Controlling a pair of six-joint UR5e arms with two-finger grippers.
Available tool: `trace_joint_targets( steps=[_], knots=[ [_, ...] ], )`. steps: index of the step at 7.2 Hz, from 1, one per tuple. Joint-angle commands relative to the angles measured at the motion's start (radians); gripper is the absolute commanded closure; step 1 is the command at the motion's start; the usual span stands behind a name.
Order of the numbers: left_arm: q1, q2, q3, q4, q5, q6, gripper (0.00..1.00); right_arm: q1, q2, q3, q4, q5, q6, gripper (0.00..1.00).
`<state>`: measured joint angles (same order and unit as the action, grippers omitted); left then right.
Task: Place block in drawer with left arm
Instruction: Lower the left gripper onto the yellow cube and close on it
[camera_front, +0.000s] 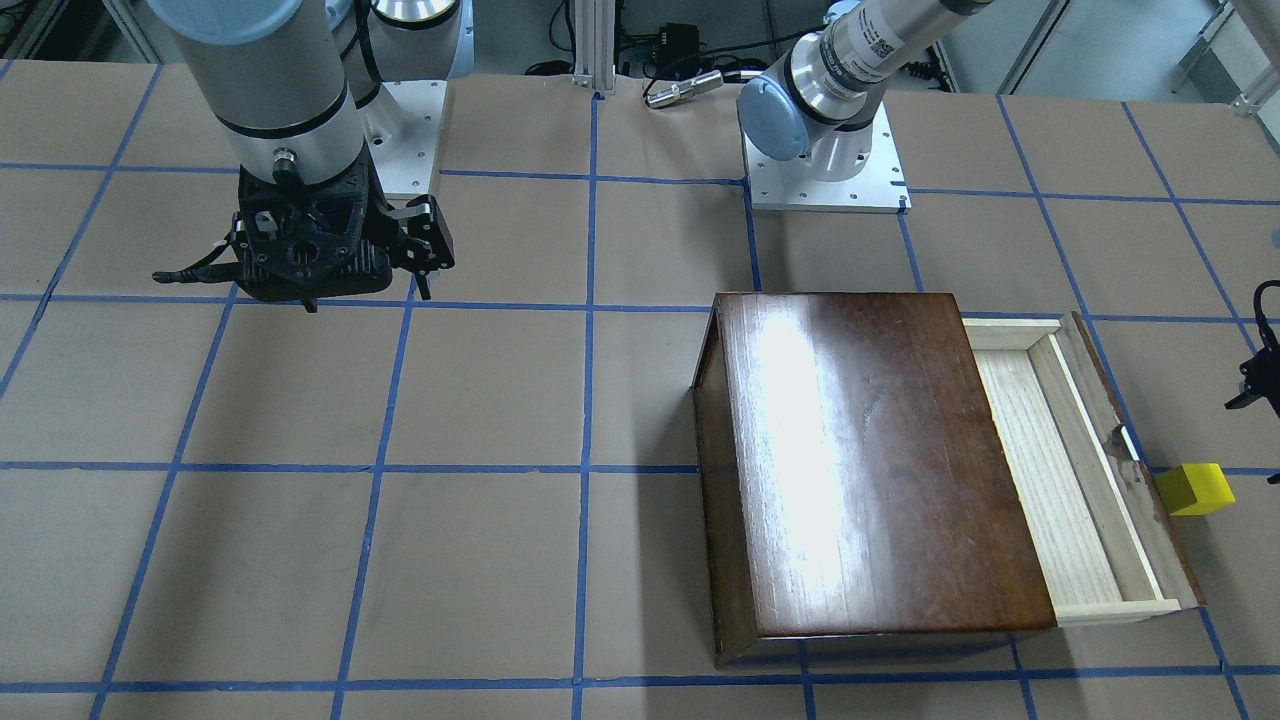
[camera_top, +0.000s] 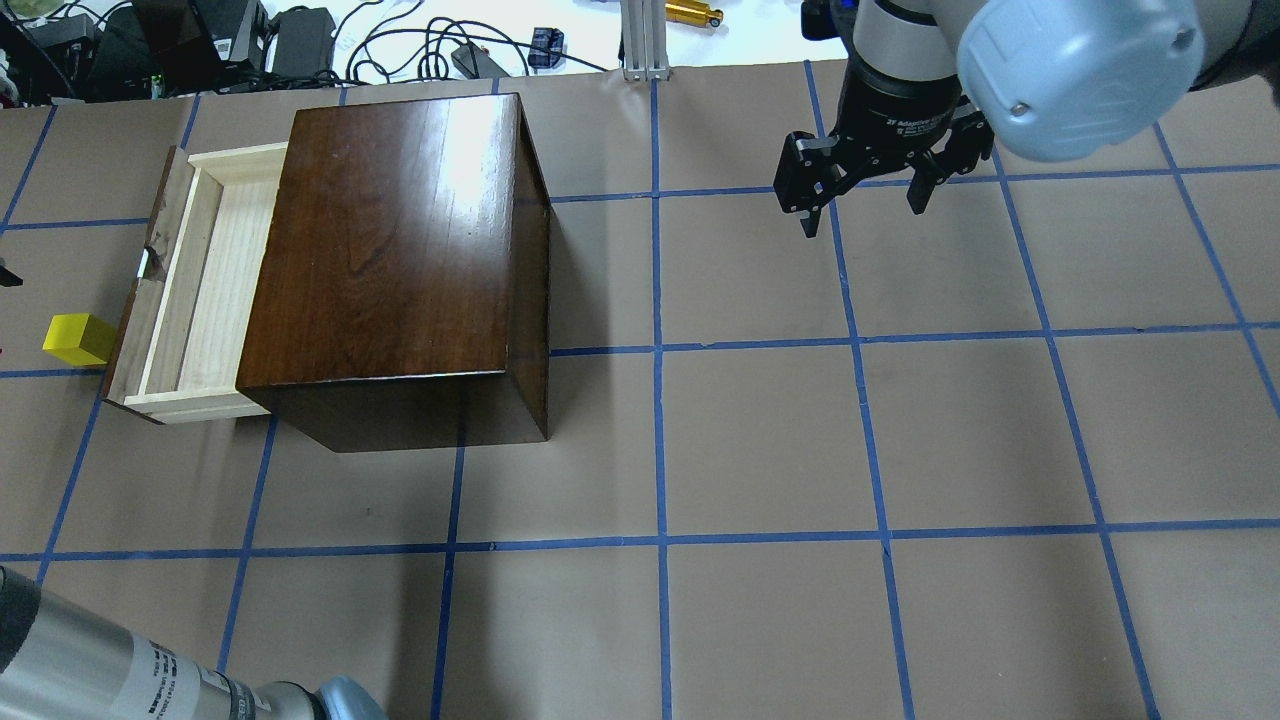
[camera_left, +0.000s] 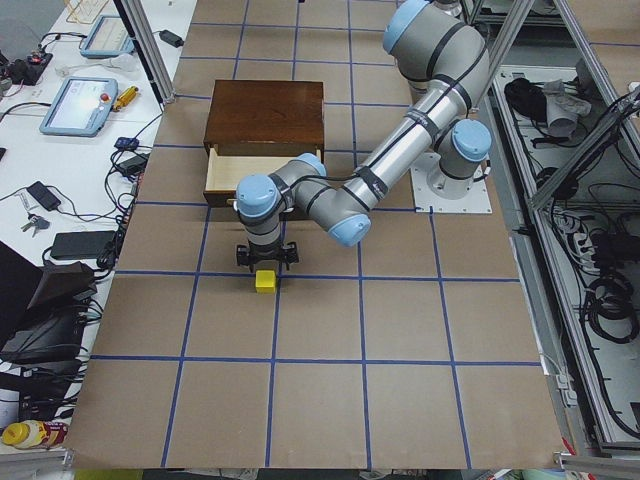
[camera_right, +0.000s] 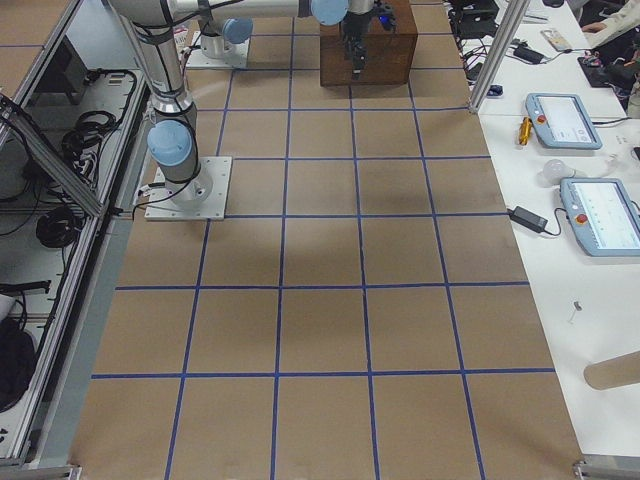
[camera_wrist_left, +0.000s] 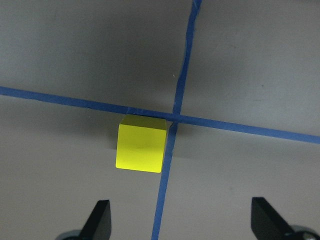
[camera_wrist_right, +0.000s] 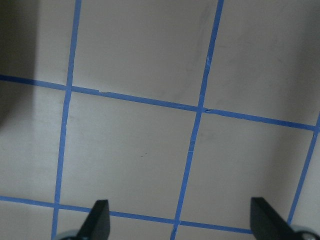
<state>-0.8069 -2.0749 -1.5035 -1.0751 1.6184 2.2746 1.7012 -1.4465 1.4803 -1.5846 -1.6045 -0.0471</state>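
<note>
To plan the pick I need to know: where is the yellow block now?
In the overhead view, the block sits on the table at the far left, right beside the dark front of the open drawer.

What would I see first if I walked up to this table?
A big shiny brown box on the robot's left, its pale drawer pulled open. A bright yellow block sits on the table just outside the drawer, with the left arm's fingers spread above it.

The left arm (camera_left: 400, 145) stretches out to the table's left end, its gripper (camera_wrist_left: 182, 225) pointing straight down, fingers spread wide. The right arm (camera_top: 1075, 60) holds its gripper (camera_top: 865, 200) high over the right half, fingers likewise apart.
</note>
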Motion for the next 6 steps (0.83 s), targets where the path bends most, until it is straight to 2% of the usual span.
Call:
trace_joint_targets(
  steps=[1,6],
  knots=[
    [0.0,-0.053,-0.001,0.046,-0.055,0.092,0.0,0.0,0.0,0.0,0.0,0.0,0.001,0.0],
    [0.0,-0.142,-0.006,0.11,-0.057,0.094,0.0,0.0,0.0,0.0,0.0,0.002,0.0,0.0]
  ],
)
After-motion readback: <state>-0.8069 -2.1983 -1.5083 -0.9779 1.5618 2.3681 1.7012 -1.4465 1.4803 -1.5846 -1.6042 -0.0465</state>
